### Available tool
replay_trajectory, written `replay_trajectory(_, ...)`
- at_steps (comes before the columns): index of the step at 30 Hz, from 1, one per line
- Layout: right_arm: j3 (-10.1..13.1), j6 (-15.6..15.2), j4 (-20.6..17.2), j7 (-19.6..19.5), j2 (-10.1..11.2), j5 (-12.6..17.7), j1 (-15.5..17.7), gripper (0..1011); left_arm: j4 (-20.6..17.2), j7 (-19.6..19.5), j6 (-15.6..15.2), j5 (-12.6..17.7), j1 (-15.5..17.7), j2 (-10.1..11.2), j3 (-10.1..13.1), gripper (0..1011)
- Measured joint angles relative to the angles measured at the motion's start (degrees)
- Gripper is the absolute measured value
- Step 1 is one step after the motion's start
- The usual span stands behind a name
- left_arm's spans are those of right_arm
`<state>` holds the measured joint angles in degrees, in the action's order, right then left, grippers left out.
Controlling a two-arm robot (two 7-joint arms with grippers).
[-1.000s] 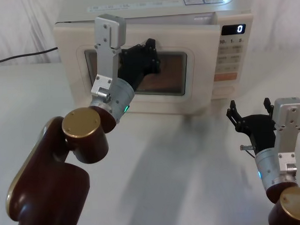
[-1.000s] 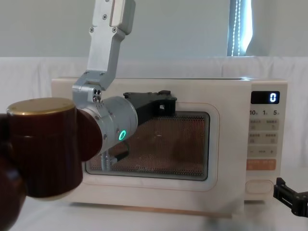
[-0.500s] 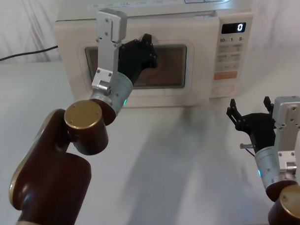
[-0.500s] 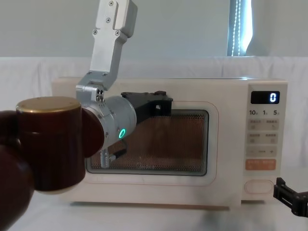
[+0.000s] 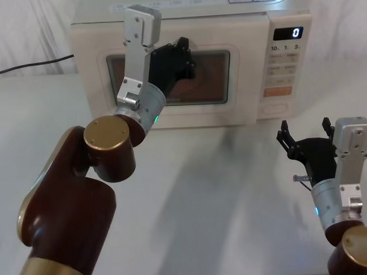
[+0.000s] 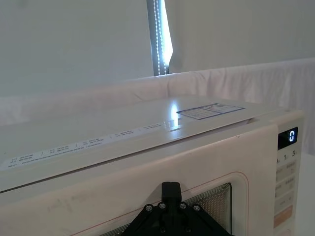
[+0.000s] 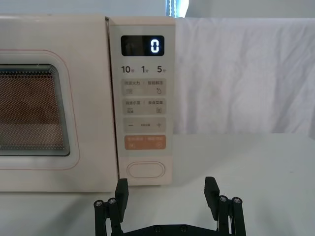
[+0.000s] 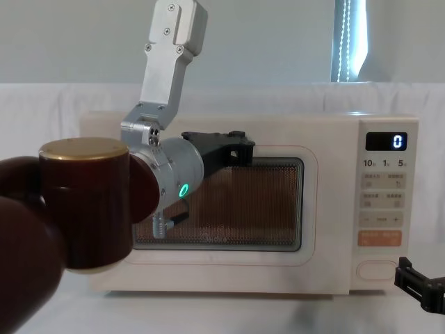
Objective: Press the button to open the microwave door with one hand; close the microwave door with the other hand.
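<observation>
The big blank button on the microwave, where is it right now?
The button sits at the bottom of the control panel, just under the orange key, right of the microwave door; the right tool hovers before it.

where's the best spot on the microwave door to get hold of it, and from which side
The microwave door is slightly ajar, its right edge a little out from the front, with no handle showing, so gripping looks impractical. Best contact is a flat push from the front on the cream frame by the window, where the left gripper is. To open it once shut, the button seems the way; the right gripper faces it, fingers open.
</observation>
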<state>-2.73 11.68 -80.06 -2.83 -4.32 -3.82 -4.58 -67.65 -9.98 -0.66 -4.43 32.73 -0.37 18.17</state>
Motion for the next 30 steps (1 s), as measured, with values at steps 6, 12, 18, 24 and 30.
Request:
replay_trajectory(6,0.0,0.0,0.0,0.0,0.0,0.0,0.0,1002,1.34,0.12,0.64,0.21,0.6,-0.58,-0.21,0)
replay_trajectory(12,0.0,0.0,0.0,0.0,0.0,0.0,0.0,1002,2.07,0.12,0.9,0.41,0.92,-0.94,-0.27,0)
replay_trajectory(18,-0.01,0.0,0.0,0.0,-0.01,0.0,0.0,1002,2.43,0.1,0.87,0.61,1.16,-1.16,-0.3,0)
replay_trajectory(24,0.0,0.0,0.0,0.0,0.0,0.0,0.0,1002,2.65,0.13,0.88,0.79,1.39,-1.38,-0.35,0)
replay_trajectory(30,0.0,0.0,0.0,0.0,0.0,0.0,0.0,1002,2.63,0.08,0.92,0.86,1.44,-1.37,-0.51,0)
